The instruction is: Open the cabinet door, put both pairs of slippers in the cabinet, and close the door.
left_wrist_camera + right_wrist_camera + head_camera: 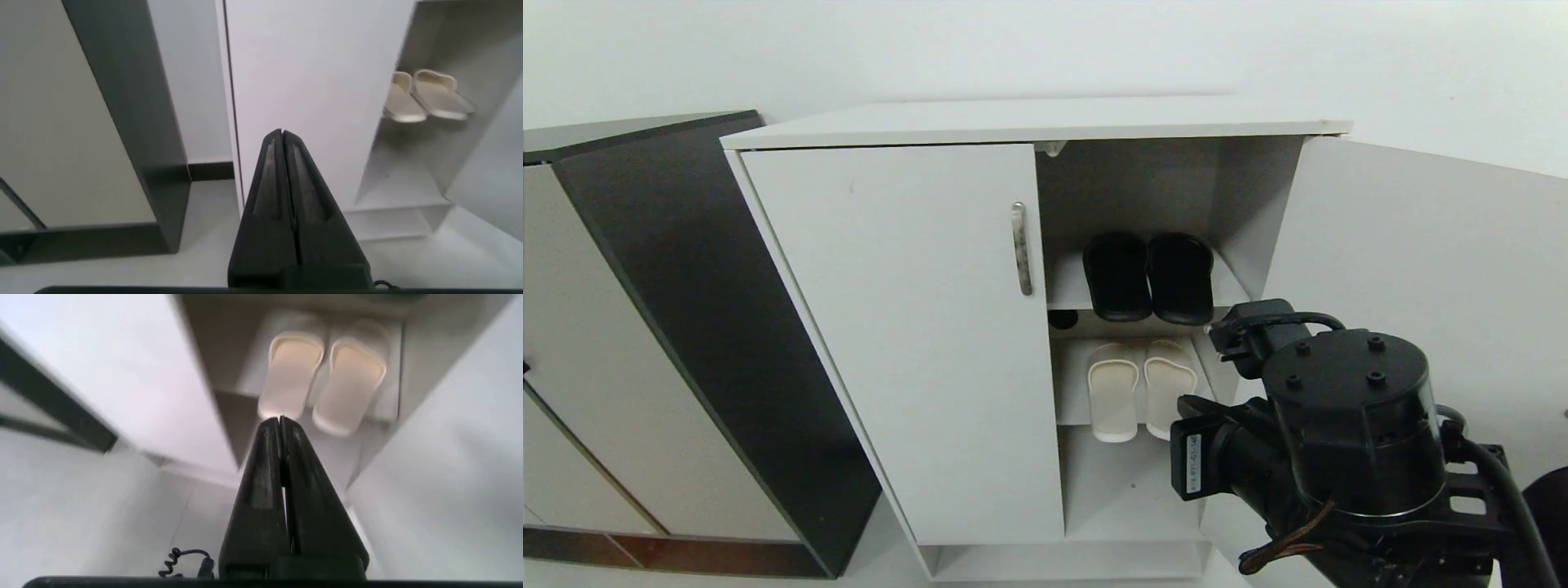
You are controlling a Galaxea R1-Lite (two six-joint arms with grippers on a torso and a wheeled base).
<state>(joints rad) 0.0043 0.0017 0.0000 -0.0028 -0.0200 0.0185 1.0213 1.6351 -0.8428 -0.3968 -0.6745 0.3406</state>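
Note:
The white cabinet [1029, 122] has its left door [898, 327] closed and its right door [1421, 269] swung wide open to the right. Inside, a black pair of slippers [1147, 276] lies on the upper shelf. A white pair of slippers [1141, 388] lies on the shelf below, heels outward. My right gripper [282, 425] is shut and empty, hanging just in front of the white pair [323, 371] and outside the cabinet. My left gripper [282, 135] is shut and empty, low before the closed left door, with the white pair [429, 94] off to its side.
A metal handle [1021, 249] runs down the closed door's inner edge. A second cabinet with a dark side panel [686, 327] stands close on the left. The bottom compartment [1127, 490] under the white slippers holds nothing. Pale floor [204, 245] lies in front.

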